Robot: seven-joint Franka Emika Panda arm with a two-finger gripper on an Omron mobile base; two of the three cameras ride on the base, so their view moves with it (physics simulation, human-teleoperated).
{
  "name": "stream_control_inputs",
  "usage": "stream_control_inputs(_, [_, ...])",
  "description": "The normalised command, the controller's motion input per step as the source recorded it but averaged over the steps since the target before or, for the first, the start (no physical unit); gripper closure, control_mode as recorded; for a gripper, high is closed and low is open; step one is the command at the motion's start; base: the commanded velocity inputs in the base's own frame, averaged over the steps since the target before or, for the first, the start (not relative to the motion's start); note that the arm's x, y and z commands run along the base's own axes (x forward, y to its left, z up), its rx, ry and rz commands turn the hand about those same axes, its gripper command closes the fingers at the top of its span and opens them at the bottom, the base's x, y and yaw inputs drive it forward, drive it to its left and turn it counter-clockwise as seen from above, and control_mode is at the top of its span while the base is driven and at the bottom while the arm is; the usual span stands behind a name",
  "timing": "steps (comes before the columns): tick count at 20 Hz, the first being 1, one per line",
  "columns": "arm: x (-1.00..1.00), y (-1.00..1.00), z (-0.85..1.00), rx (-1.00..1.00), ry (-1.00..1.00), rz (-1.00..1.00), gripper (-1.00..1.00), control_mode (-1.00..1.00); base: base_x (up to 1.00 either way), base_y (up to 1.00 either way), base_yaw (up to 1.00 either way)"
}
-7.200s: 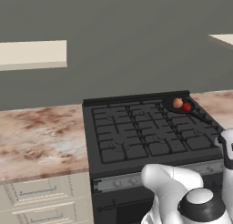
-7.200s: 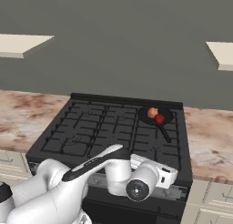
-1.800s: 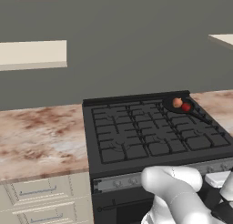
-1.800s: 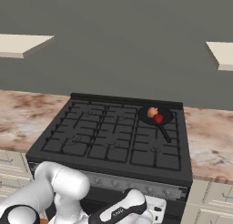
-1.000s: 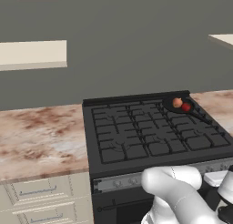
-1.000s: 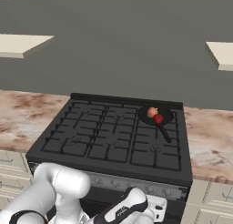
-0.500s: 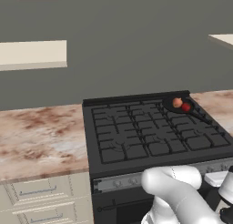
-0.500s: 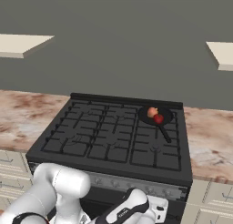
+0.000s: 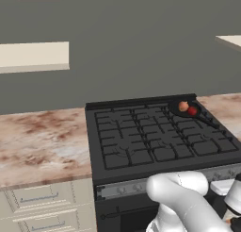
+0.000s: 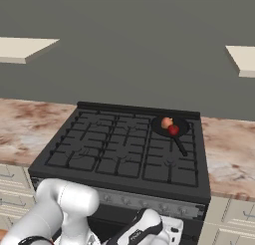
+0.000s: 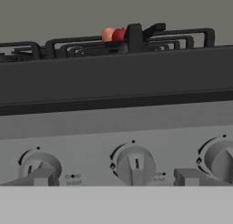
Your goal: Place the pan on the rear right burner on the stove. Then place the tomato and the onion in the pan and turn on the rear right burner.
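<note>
The black pan [image 9: 186, 109] [image 10: 170, 125] sits on the rear right burner [image 9: 180, 123] [image 10: 162, 142] of the stove [image 9: 141, 146] [image 10: 114, 149], its handle pointing to the front. Inside it lie the orange-tan onion [image 9: 183, 105] [image 10: 166, 122] [image 11: 107, 34] and the red tomato [image 9: 192, 111] [image 10: 173, 130] [image 11: 119, 34], touching each other. My gripper [image 11: 113, 177] is low in front of the stove's grey knob strip [image 11: 91, 136], open. Its fingertips [image 11: 42, 176] stand to either side of a middle knob [image 11: 135, 165].
Marble counters flank the stove on the left [image 9: 42, 141] and on the right [image 10: 229, 149]. Cream drawers [image 9: 42, 203] are below them. Further knobs [image 11: 38, 166] [image 11: 219, 158] sit to each side of the middle one. The arm's white elbow [image 9: 179, 191] [image 10: 64, 199] is close to the stove front.
Over the last second the arm has barely moved. Since the earliest frames, the hand has dropped from above the stove's front edge to in front of the knob strip.
</note>
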Motion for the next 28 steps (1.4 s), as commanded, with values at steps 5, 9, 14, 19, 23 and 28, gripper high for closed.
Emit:
stream_control_inputs(5, [0.04,-0.08,-0.02,0.0,0.0,0.0,-1.0,-1.0,0.0,0.0,0.0])
stream_control_inputs(9, [0.04,-0.16,0.0,0.0,0.0,0.0,-1.0,-1.0,0.0,0.0,0.0])
stream_control_inputs(14, [0.0,-0.06,0.0,0.0,0.0,0.0,-1.0,-1.0,0.0,0.0,0.0])
stream_control_inputs(19, [0.01,0.0,-0.02,0.0,0.0,0.0,-1.0,-1.0,0.0,0.0,0.0])
stream_control_inputs(23, [0.14,0.0,0.0,0.0,0.0,0.0,-1.0,-1.0,0.0,0.0,0.0])
stream_control_inputs(28, [0.2,0.0,0.0,0.0,0.0,0.0,-1.0,-1.0,0.0,0.0,0.0])
